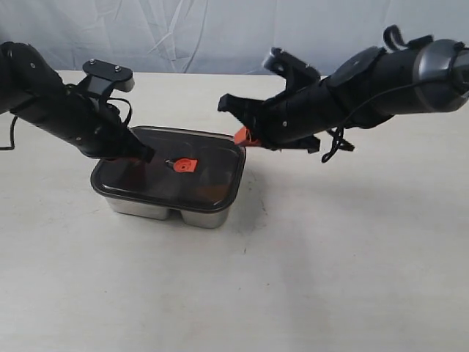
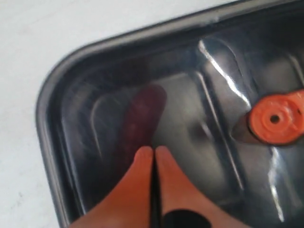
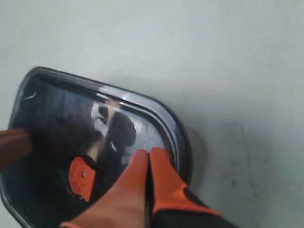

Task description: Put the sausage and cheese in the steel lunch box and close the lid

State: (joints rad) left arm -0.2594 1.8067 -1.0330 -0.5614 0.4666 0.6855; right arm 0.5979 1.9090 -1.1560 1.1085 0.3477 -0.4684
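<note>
we see lid (image 1: 192, 178) on steel lunch box (image 1: 165, 209) | our left gripper (image 1: 149, 155) together over lid | right gripper (image 1: 240, 136) together by its corner

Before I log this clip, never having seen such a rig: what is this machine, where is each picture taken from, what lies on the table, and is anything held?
It is a robot: a left arm and a right arm, each ending in an orange-tipped gripper. One picture watches the scene from outside; the other two come from wrist cameras. On the pale table sits a shiny rectangular steel lunch box under a dark translucent plastic lid with a small orange valve tab. A red sausage shows through the lid. The left gripper and right gripper are shut, tips at the lid, holding nothing.
</note>
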